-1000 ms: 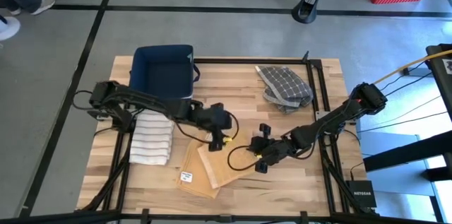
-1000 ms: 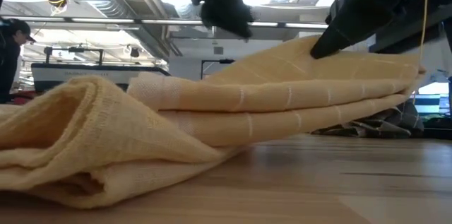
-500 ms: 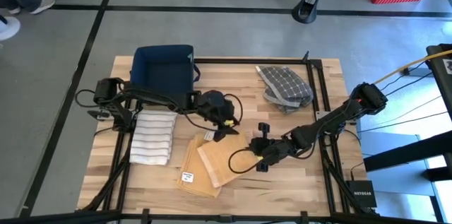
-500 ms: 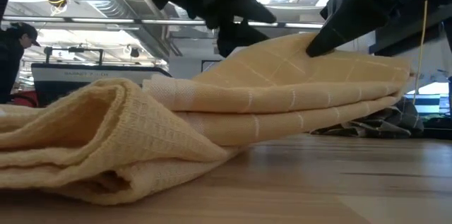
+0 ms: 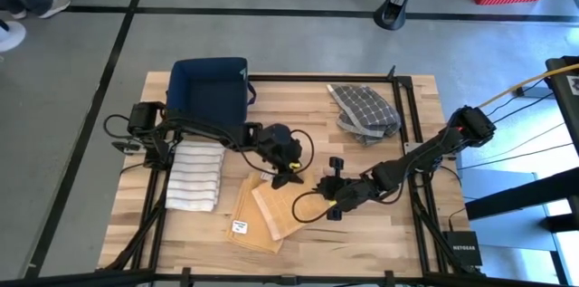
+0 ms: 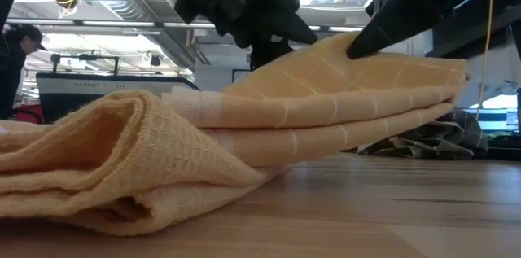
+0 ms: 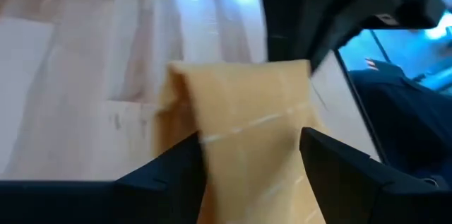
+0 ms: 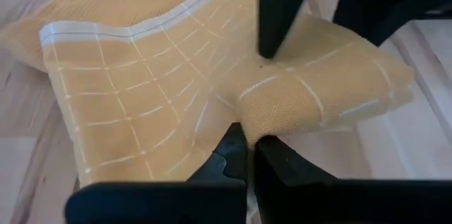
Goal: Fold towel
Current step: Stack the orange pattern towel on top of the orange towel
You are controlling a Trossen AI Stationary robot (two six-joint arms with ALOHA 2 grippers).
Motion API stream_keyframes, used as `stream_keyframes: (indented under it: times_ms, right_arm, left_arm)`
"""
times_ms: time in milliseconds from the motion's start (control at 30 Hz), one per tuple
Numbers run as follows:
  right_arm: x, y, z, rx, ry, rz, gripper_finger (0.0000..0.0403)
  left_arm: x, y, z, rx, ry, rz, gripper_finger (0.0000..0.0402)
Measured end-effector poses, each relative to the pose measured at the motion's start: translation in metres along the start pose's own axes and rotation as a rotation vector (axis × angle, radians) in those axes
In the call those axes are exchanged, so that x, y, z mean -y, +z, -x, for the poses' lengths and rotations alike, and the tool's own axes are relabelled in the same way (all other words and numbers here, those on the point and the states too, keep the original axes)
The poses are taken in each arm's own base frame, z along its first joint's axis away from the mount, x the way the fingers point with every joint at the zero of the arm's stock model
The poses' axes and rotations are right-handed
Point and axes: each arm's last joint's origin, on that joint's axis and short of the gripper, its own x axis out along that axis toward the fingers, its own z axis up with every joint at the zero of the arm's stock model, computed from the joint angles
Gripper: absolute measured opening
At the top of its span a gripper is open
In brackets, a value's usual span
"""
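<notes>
Near the table's front middle, the yellow towel (image 5: 268,215) lies partly folded on the wooden table (image 5: 398,233), with a white label (image 5: 239,226) showing on its lower layer. Both arms meet at the towel's far edge. The right gripper (image 8: 244,155) has its fingers pinched narrowly together on a raised fold of the yellow cloth; in the high view this gripper (image 5: 329,202) sits at the towel's right corner, with a loop of black cable beside it. The left gripper (image 7: 247,157) stands with its fingers about half open, the towel's folded corner lying between them, not clamped; seen from above, the left gripper (image 5: 288,175) hovers at the towel's upper edge, just beside the right one. From table height the towel (image 6: 244,140) shows stacked layers lifted toward the right, with a bunched mass at the left. A striped towel (image 5: 195,176) rests folded to the left, a dark blue bin (image 5: 211,90) stands behind it, and a grey checked cloth (image 5: 364,110) lies crumpled at the far right
</notes>
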Motion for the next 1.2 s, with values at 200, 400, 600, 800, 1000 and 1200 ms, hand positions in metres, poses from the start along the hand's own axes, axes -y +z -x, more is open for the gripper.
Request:
stream_keyframes:
  times_ms: [200, 400, 600, 800, 1000, 1200]
  right_arm:
    - [0.0, 0.0, 0.0, 0.005, -0.015, 0.025, 0.0007]
    - [0.0, 0.0, 0.0, 0.006, -0.018, 0.044, 0.0005]
    - [0.0, 0.0, 0.0, 0.006, -0.018, 0.044, 0.0006]
    - [0.0, 0.0, 0.0, 0.007, -0.018, 0.043, 0.0006]
    - [0.0, 0.0, 0.0, 0.008, -0.017, 0.043, 0.0004]
    - [0.0, 0.0, 0.0, 0.006, -0.011, 0.043, 0.0007]
  left_arm:
    - [0.012, 0.003, -0.003, 0.029, -0.092, -0.041, 0.021]
    - [0.013, 0.004, -0.003, 0.036, -0.095, -0.047, 0.021]
    - [0.011, 0.004, -0.003, 0.046, -0.077, -0.05, 0.021]
    - [0.011, 0.005, -0.003, 0.057, -0.031, -0.08, 0.0205]
    - [0.005, 0.004, 0.011, -0.015, 0.011, -0.044, 0.0185]
    - [0.004, 0.018, 0.037, 0.039, 0.072, -0.06, 0.0182]
